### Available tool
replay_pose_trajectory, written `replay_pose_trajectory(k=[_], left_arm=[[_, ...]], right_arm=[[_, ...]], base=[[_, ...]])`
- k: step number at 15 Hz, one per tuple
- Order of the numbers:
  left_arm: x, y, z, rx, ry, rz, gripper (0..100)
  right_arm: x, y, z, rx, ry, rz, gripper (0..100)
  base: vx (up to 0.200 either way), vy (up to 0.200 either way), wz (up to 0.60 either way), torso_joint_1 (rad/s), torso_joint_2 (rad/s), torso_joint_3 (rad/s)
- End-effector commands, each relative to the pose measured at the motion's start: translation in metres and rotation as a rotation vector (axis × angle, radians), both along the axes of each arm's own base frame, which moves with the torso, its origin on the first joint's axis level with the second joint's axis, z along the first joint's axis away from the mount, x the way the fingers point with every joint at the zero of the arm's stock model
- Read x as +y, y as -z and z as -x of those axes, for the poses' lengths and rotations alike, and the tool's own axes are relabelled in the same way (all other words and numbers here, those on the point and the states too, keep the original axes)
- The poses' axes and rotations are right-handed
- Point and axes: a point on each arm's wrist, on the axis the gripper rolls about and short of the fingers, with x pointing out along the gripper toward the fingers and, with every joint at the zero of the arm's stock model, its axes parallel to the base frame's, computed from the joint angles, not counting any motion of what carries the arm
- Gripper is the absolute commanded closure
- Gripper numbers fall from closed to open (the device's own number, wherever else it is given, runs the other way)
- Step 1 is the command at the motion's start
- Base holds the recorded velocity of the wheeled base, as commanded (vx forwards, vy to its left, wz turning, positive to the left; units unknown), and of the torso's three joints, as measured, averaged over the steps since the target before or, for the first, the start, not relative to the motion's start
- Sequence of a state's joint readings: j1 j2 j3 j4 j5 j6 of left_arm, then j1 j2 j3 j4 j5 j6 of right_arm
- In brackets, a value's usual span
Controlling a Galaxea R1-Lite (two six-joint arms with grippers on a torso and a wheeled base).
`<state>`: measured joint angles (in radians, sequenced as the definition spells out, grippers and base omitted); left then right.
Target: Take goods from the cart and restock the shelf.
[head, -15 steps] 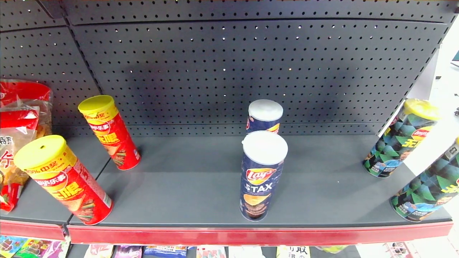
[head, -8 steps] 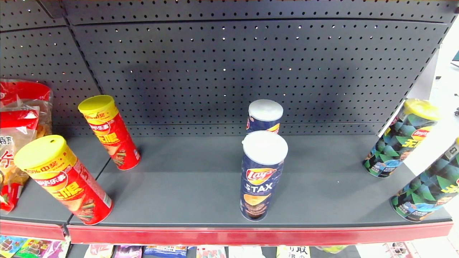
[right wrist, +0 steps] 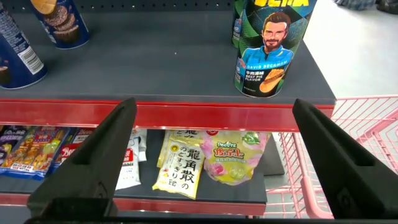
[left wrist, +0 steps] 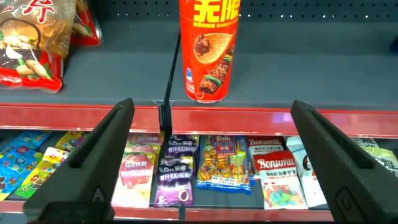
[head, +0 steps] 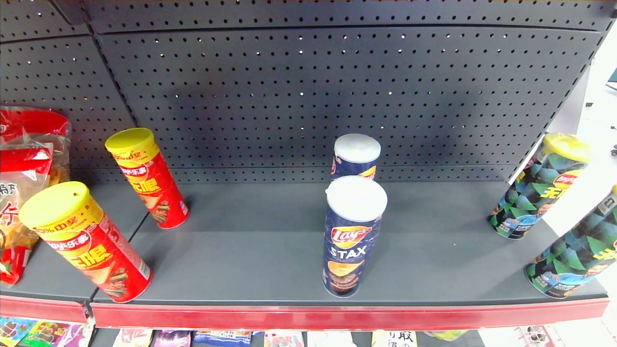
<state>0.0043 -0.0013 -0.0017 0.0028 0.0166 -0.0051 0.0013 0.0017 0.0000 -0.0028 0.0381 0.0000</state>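
Two white-lidded blue chip cans (head: 352, 236) stand upright, one behind the other, mid-shelf, with red cans (head: 87, 241) left of them and green-black cans (head: 537, 188) at the right end. The dark grey shelf (head: 260, 250) has a red front lip (head: 337, 315) and pegboard back (head: 308, 96). Your left gripper (left wrist: 211, 104) and right gripper (right wrist: 214, 102) face that lip, jaws spread wide, empty.

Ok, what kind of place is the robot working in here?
Most likely a shop aisle: a pegboard-backed shelf with a red front edge, chip cans standing on it, and snack packets on the level below.
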Motion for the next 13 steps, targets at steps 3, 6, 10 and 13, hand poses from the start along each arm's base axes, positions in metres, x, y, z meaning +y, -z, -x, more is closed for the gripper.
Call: replay_pose_trajectory(k=[3, 6, 10, 13], left_arm=[[0.0, 0.0, -0.0001, 0.002, -0.001, 0.0, 0], [0.0, 0.0005, -0.0002, 0.003, -0.001, 0.001, 0], [0.0, 0.0, -0.0001, 0.002, -0.001, 0.0, 0], [0.0, 0.0005, -0.0002, 0.003, -0.001, 0.001, 0]], right_arm=[[0.0, 0.0, 0.0, 0.0, -0.001, -0.002, 0], [0.0, 0.0, 0.0, -0.001, -0.001, 0.006, 0], [-0.0002, 0.0, 0.0, 0.0, 0.009, 0.0, 0], [-0.0002, 0.0, 0.0, 0.0, 0.01, -0.003, 0]], base=[[0.0, 0.0, 0.0, 0.0, 0.0, 0.0], [0.0, 0.0, 0.0, 0.0, 0.0, 0.0], [0.0, 0.0, 0.0, 0.0, 0.0, 0.0], [0.0, 0.0, 0.0, 0.0, 0.0, 0.0]])
